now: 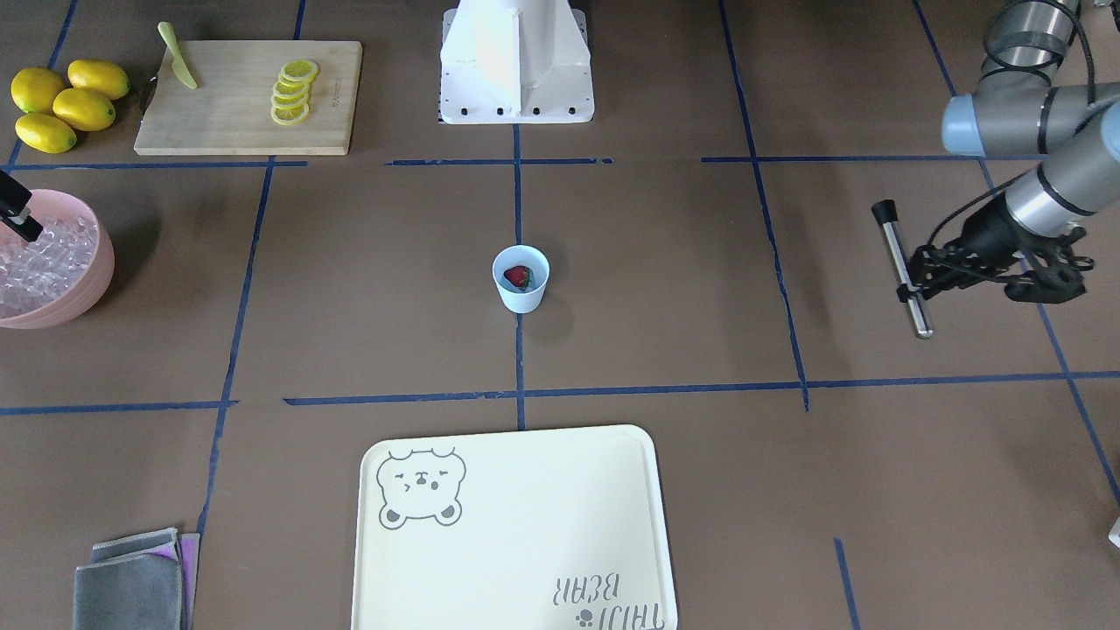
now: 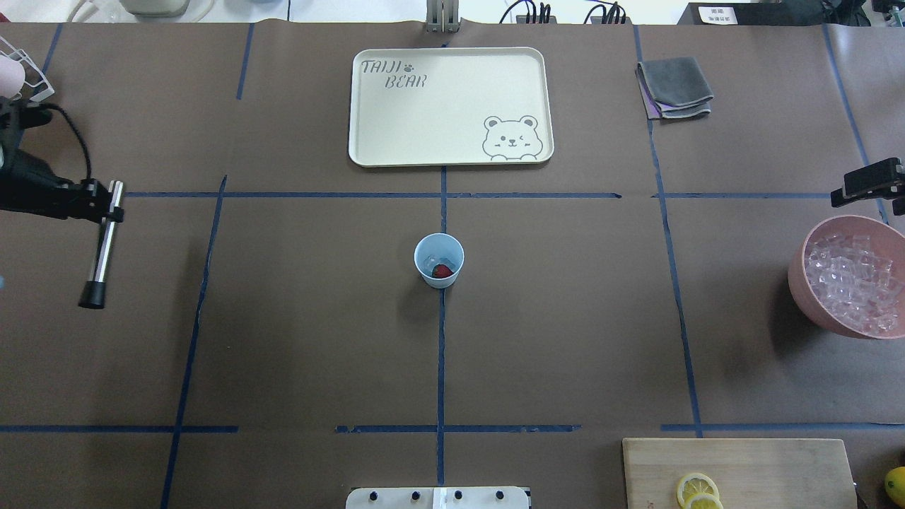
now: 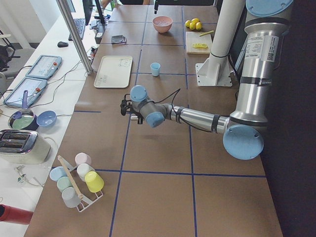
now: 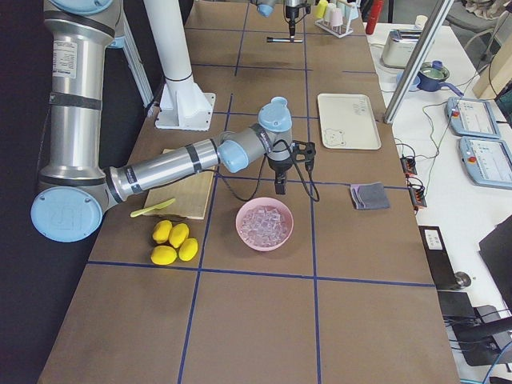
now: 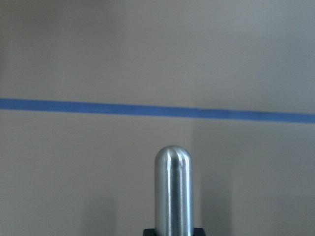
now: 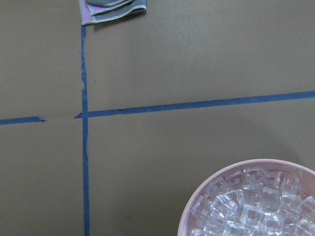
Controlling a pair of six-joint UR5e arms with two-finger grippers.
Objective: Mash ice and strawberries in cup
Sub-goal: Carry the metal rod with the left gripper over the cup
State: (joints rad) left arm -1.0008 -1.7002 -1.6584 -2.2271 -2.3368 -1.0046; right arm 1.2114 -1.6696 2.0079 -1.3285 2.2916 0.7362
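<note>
The pale blue cup (image 1: 521, 282) (image 2: 438, 260) stands upright at the table's middle, on a tape line. Inside it lie a red strawberry (image 1: 518, 277) (image 2: 442, 271) and a little clear ice (image 2: 430, 263). Far off to the robot's left, my left gripper (image 1: 914, 287) (image 2: 106, 206) is shut on a steel masher rod (image 1: 906, 271) (image 2: 102, 247) with a black end, held nearly level above the table; its rounded tip (image 5: 173, 187) shows in the left wrist view. My right gripper (image 1: 19, 219) (image 2: 868, 182) hovers at the rim of the pink ice bowl (image 2: 802, 283) (image 6: 197, 206); its jaws are apart.
A cream bear tray (image 2: 368, 106) lies on the operators' side of the cup. A folded grey cloth (image 2: 675, 86), a cutting board (image 1: 236, 122) with lemon slices and a green knife (image 1: 178, 57), whole lemons (image 1: 66, 103) and the robot's base (image 1: 516, 66) ring the work area.
</note>
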